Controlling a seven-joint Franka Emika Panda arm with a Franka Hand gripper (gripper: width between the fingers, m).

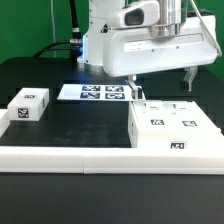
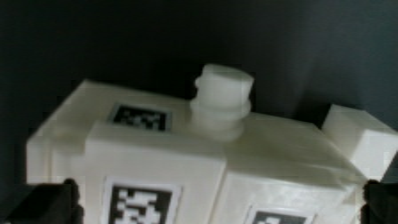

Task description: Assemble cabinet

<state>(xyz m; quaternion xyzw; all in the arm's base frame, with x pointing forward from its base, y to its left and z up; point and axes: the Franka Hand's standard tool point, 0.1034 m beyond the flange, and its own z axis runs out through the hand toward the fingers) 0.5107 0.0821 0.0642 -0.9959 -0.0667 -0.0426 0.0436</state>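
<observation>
Over on the exterior view's right, the cabinet body point(image 1: 172, 132) sits on the black table point(image 1: 80, 125), a big white box with several black-and-white tags on its top face. It lies just behind the long low white rail point(image 1: 60, 156) that runs along the front edge.

Above it hangs the gripper point(image 1: 160, 82). Its dark fingers point(image 1: 130, 88) are spread wide and point down toward the back edge of the body, with nothing between them. I see a gap, so no contact.

At the exterior view's left, well apart from the body, a small white tagged block point(image 1: 28, 106) rests by itself. Between the two and further back, the marker board point(image 1: 100, 92) lies flat with its two rows of tags.

Now the wrist view: the body's top fills the lower part of the picture, tags showing. A short white post point(image 2: 222, 92) stands upright on it. A second white lug point(image 2: 365, 135) juts out at one corner. Both fingertips point(image 2: 54, 200) peek in at opposite edges, far apart, with the body's surface beneath them. Released, then, and holding nothing.
</observation>
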